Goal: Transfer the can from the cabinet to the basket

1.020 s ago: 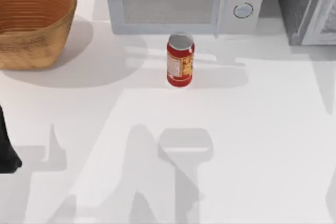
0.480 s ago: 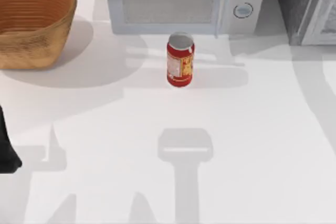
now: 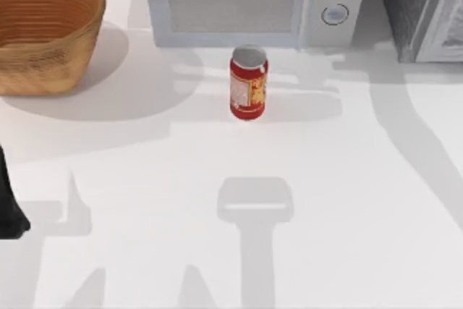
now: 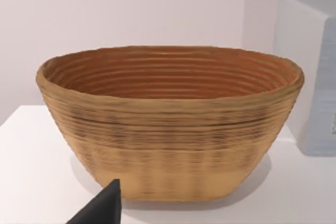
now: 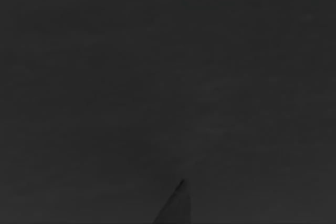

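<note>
A: So, where does the can (image 3: pixel 249 82) stand?

B: Upright on the white tabletop (image 3: pixel 347 200), a little above the middle of the top view, just in front of the white microwave (image 3: pixel 253 1) that runs along the upper edge. Its silver top faces up, and the yellow-and-white label shows on the red side. It is outside the cabinet (image 3: pixel 423 9), which sits in the upper right corner, dark grey and speckled, with its pale framed door at the frame's right edge.

A: And the basket (image 3: pixel 45 28)?

B: Upper left corner of the top view, well apart from the can, resting on the tabletop. The left wrist view looks straight at it: tan wicker, ribbed inner walls, nothing in the part of the inside that shows.

A: What about the arms?

B: A dark part of the left arm (image 3: pixel 10 204) pokes in at the left edge of the top view, low down, well apart from the can and the basket. In the left wrist view a black fingertip of the left gripper (image 4: pixel 102 207) shows at the bottom edge, in front of the basket, not touching it. I cannot tell whether that gripper is open or closed.

A: The right one?

B: The right wrist view is dark. A faint pointed shape at its lower edge may be a finger, but I cannot tell the right gripper's state.
</note>
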`<control>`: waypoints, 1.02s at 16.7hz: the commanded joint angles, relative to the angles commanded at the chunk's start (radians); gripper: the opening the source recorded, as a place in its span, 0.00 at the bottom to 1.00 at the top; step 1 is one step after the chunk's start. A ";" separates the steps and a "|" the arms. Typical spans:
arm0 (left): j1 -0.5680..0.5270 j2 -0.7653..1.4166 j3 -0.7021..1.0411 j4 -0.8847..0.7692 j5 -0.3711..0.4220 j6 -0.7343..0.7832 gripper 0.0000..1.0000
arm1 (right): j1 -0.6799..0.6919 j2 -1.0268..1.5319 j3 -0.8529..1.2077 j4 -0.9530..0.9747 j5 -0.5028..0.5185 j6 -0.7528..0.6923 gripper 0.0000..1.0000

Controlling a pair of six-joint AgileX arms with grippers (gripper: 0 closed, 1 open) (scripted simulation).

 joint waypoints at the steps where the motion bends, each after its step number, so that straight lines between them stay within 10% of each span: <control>1: 0.000 0.000 0.000 0.000 0.000 0.000 1.00 | 0.000 0.000 0.000 0.000 0.000 0.000 1.00; 17: 0.000 0.000 0.000 0.000 0.000 0.000 1.00 | -0.107 0.083 0.070 0.046 -0.064 -0.012 1.00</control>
